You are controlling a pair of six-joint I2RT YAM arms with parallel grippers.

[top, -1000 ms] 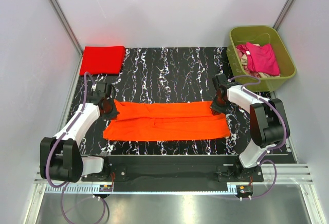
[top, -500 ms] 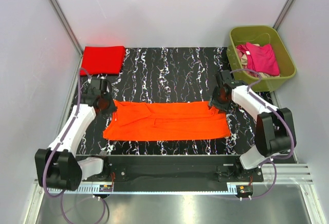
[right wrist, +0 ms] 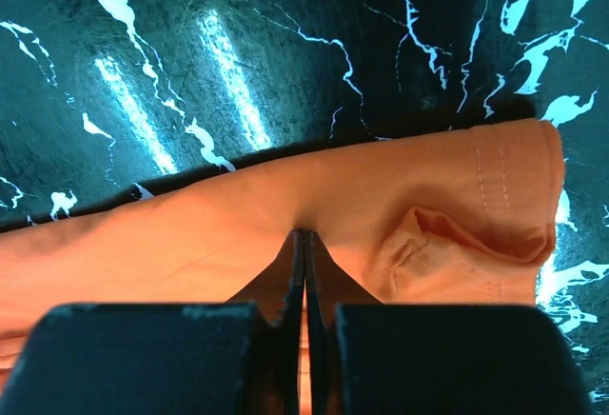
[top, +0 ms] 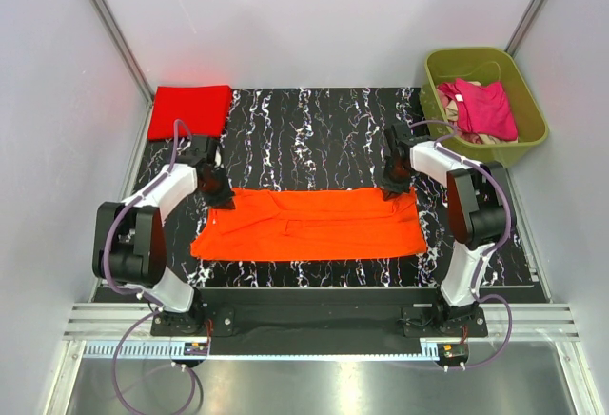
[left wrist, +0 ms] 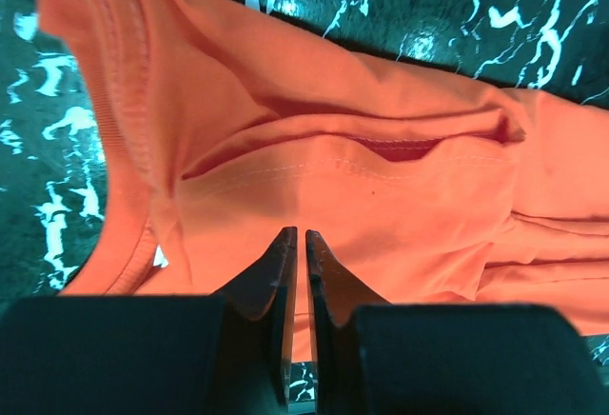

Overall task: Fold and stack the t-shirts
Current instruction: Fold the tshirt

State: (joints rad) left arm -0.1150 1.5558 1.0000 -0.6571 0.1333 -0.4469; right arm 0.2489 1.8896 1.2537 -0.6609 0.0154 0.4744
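An orange t-shirt (top: 309, 225) lies spread as a wide band on the black marbled table (top: 314, 129). My left gripper (top: 217, 196) is at its far left corner. In the left wrist view the jaws (left wrist: 296, 234) stand almost closed, a thin slit between them, tips in the orange cloth (left wrist: 400, 187) beside the ribbed collar (left wrist: 124, 101). My right gripper (top: 393, 185) is at the far right corner. In the right wrist view its jaws (right wrist: 304, 236) are shut and sit at the shirt's cloth, pinching nothing, beside a hemmed fold (right wrist: 476, 234). A folded red t-shirt (top: 190, 110) lies at the far left.
An olive bin (top: 528, 134) with pink and other garments (top: 485, 108) stands at the far right, close to my right arm. White enclosure walls surround the table. The bare table surface shows beyond the shirt in the right wrist view (right wrist: 238, 44).
Both grippers have moved inward and toward the far edge of the orange shirt. The left went out past the corner, then came back onto it. The shirt has barely shifted.
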